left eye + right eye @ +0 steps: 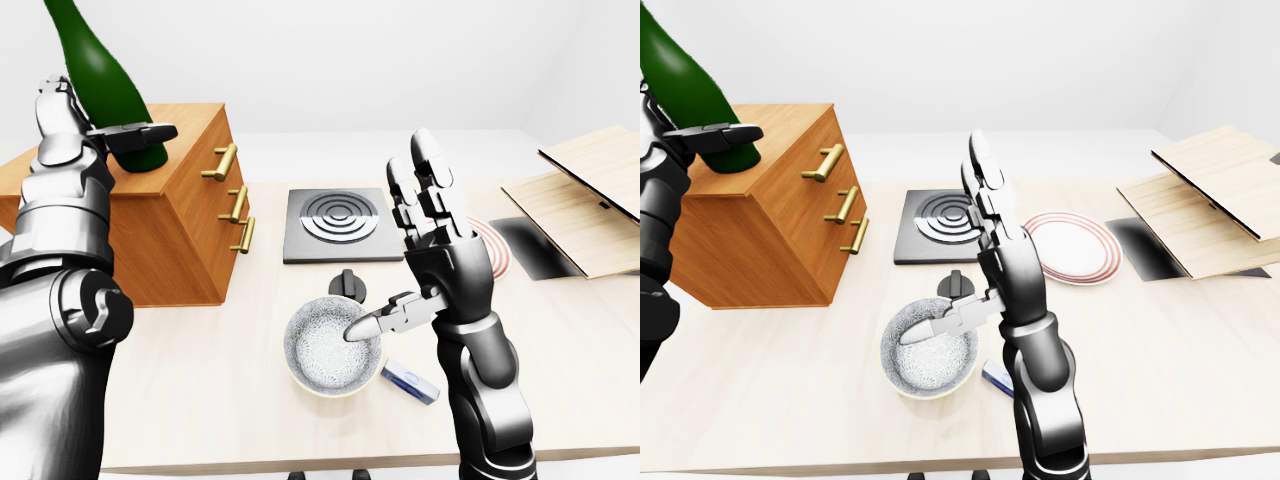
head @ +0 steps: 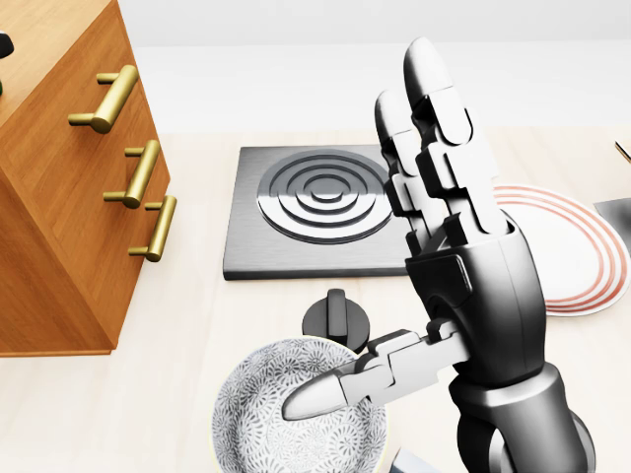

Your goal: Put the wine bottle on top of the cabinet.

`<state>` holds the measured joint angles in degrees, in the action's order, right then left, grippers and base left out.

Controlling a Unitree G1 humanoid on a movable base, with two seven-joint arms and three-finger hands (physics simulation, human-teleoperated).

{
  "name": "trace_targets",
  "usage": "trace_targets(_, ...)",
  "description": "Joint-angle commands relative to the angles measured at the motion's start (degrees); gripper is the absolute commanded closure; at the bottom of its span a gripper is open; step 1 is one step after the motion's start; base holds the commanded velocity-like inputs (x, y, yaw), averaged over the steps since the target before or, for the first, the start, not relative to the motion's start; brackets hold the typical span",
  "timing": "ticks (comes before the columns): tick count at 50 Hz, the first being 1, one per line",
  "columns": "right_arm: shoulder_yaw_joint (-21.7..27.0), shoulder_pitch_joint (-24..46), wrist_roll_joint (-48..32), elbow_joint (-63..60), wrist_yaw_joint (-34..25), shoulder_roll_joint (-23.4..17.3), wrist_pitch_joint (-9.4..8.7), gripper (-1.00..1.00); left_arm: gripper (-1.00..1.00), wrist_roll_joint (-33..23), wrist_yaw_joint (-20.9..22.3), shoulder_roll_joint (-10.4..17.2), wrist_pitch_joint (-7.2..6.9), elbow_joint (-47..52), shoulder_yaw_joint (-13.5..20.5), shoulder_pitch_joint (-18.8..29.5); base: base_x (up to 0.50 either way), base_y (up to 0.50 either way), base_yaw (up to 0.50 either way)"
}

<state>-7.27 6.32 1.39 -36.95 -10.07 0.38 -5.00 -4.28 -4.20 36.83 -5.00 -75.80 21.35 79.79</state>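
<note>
The wine bottle (image 1: 100, 85) sits w/ its base on top of the cabinet (image 1: 165, 225), near the left/far part of the top in the left-eye view, leaning a bit; the neck runs out of frame so can't see the cap. Left hand (image 1: 95, 140) is at the lower body, fingers (image 1: 140, 133) straightened out past the green glass, so it's letting go of the bottle. Right hand (image 2: 449, 246) is raised over the tabletop (image 1: 560, 350), fingers straight & close together, holding nothing, thumb pointing over the patterned bowl (image 1: 333, 347). Main risk imo: the bottle looks tilted, not plumb, so letting go now could tip it off the cabinet edge or roll it; the tall shape and narrow base make that worse. Can't tell if the base is fully flat on the wood or only touching on one rim. Second risk: fingers dragging the glass on release & nudging it sideways. Lesser one: the right arm dropping onto the bowl, the knob (image 2: 337, 317) or the hob plate (image 2: 320, 207) just beyond it if it lowers carelessly.
</note>
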Motion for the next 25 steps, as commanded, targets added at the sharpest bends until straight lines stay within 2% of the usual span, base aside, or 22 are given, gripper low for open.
trace_targets(1,-0.05,0.13,-0.05,-0.19,0.05,0.03,0.00,-1.00,-1.00,-0.35,-0.97,-0.07,0.00,-1.52,-1.24,-1.49,0.00,0.00,0.00)
trace_targets(25,0.07,-0.16,-0.20,0.76,-0.17,-0.01,0.00,-1.00,-1.00,-0.39,-0.44,0.53,0.00,-1.44,-1.39,-1.04,0.00,0.00,0.00)
